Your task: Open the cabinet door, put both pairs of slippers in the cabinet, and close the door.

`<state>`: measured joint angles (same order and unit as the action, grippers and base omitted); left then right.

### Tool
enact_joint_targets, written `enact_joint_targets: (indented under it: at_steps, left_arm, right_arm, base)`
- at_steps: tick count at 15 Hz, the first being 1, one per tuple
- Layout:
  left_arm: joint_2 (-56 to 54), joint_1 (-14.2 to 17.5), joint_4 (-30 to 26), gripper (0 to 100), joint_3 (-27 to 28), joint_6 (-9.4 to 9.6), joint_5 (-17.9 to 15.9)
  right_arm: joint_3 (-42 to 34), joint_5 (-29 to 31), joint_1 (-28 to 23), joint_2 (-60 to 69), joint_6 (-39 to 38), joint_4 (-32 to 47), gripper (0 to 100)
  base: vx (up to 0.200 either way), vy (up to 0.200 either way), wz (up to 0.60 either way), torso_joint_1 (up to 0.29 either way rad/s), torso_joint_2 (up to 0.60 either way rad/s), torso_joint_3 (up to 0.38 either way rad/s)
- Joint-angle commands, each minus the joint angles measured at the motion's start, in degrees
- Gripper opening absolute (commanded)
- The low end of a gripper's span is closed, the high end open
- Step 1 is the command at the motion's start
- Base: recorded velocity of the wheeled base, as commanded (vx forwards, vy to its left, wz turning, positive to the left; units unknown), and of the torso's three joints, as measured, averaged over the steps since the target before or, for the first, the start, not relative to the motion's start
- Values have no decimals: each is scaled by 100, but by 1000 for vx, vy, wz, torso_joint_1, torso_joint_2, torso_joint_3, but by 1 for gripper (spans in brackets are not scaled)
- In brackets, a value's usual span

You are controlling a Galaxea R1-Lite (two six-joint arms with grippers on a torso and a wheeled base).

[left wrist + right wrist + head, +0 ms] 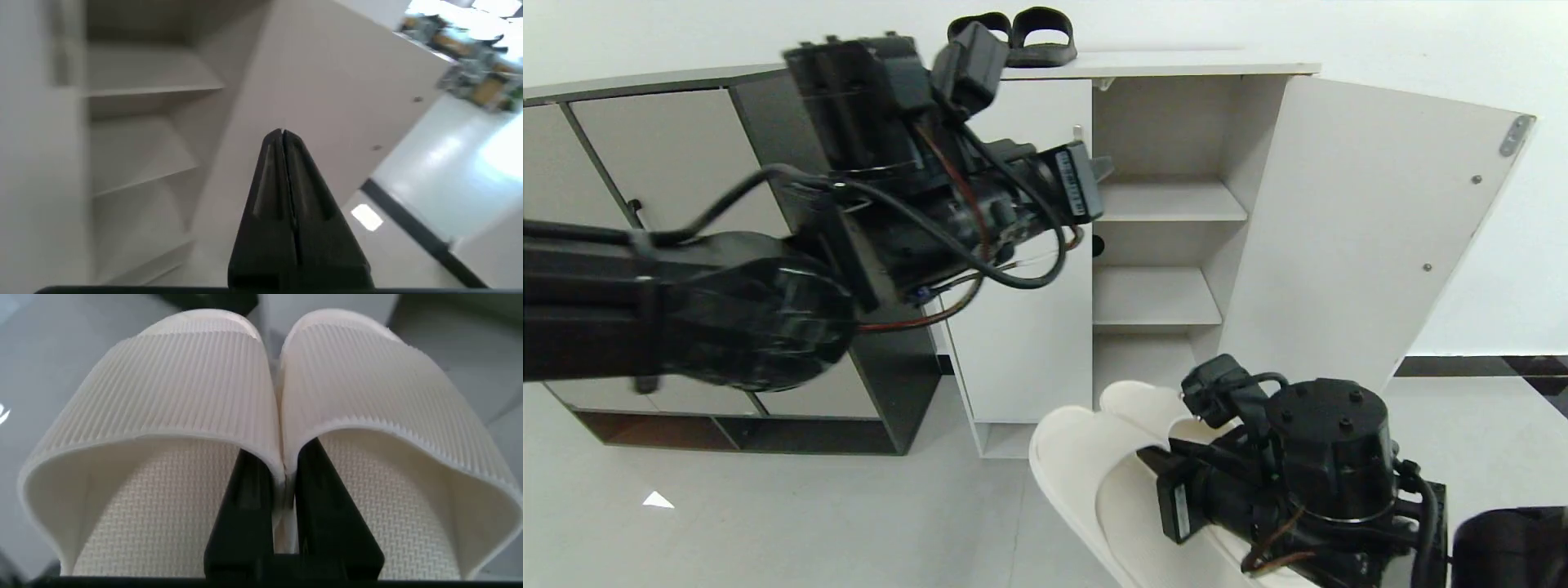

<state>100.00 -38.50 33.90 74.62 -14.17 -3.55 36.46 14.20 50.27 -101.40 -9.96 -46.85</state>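
Note:
A white cabinet (1029, 343) stands ahead with its right door (1356, 237) swung wide open, baring two shelves (1156, 296). A pair of black slippers (1013, 37) rests on the cabinet's top. My left gripper (1104, 167) is held high at the edge of the open compartment, shut with nothing in it; its fingers (283, 143) press together in front of the shelves (139, 155). Low and in front of the cabinet, my right gripper (282, 469) is shut on a pair of white slippers (1094, 465), clamping their adjoining inner edges (276, 416).
A grey-and-beige shelving unit (670, 147) stands against the wall to the left of the cabinet. The open door juts out to the right. Pale floor (809, 514) spreads in front, and a dark skirting strip (1478, 365) runs along the wall at the right.

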Motion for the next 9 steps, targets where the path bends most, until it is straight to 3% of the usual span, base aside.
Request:
enact_joint_targets:
  at_steps: [1,3,4,5,6,7,8,9]
  left_arm:
    - [-2389,422,-1026,0,-1582,335,1172]
    - [-4085,501,-2010,0,-2540,379,2403]
    - [-4920,1152,-2573,0,-3032,564,2640]
    - [-5720,1837,-2968,0,-3551,784,2649]
    - [-6581,2303,-3135,0,-4254,793,2684]
    - [-6581,2303,-3135,0,-4254,793,2684]
    - [-7961,3358,-3337,0,-5616,819,2675]
    - [-8427,3736,-3408,0,-6082,819,2657]
  right_arm:
    - [529,364,-229,-389,-234,44,0]
    - [722,724,-448,-539,-243,115,0]
    - [792,839,-545,-591,-234,106,0]
    - [819,926,-607,-609,-217,115,0]
    - [871,1023,-642,-626,-191,115,0]
    - [871,1023,-642,-626,-191,115,0]
    - [889,1146,-650,-635,-155,115,0]
    - [880,1155,-650,-635,-155,115,0]
  base:
    - [0,0,0,0,0,0]
    - [0,0,0,0,0,0]
    - [0,0,0,0,0,0]
    - [0,0,0,0,0,0]
    - [0,0,0,0,0,0]
    - [0,0,0,0,0,0]
    - [0,0,0,0,0,0]
    - [0,0,0,0,0,0]
